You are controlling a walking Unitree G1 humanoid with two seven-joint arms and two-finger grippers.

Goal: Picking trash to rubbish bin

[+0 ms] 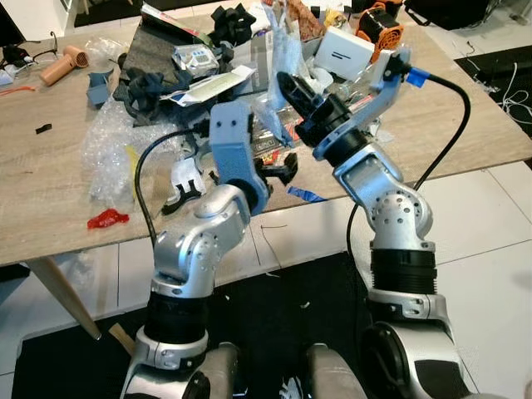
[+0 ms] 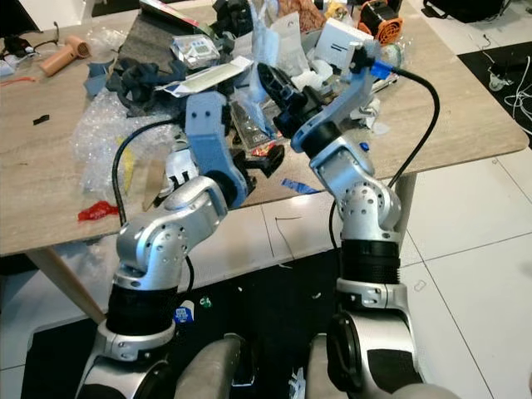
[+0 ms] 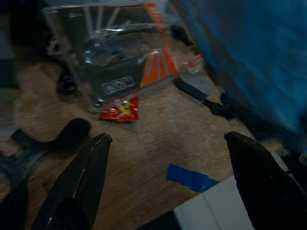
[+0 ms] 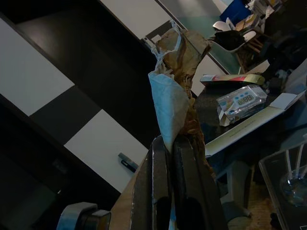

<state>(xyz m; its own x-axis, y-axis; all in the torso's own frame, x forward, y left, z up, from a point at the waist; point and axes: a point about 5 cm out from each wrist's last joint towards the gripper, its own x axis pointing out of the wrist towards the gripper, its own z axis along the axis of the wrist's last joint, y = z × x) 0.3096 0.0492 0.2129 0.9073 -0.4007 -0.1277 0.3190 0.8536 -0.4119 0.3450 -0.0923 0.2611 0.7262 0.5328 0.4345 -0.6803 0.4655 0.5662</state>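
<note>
- Two arms bend up over the wooden table [image 1: 50, 191].
- Right gripper [image 4: 170, 143] is raised, its fingers pinched tight on a crumpled face mask [image 4: 175, 81] – light blue and white – standing straight out past the tips.
- Left gripper [image 3: 168, 143] hovers low, fingers spread wide; between them lies a blue scrap [image 3: 189, 177], beyond them a red wrapper [image 3: 120, 109].
- That wrist view is dim and blurred.

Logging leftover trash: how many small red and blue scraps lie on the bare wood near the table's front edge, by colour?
Red scraps: 2
Blue scrap: 1
Total: 3
</note>
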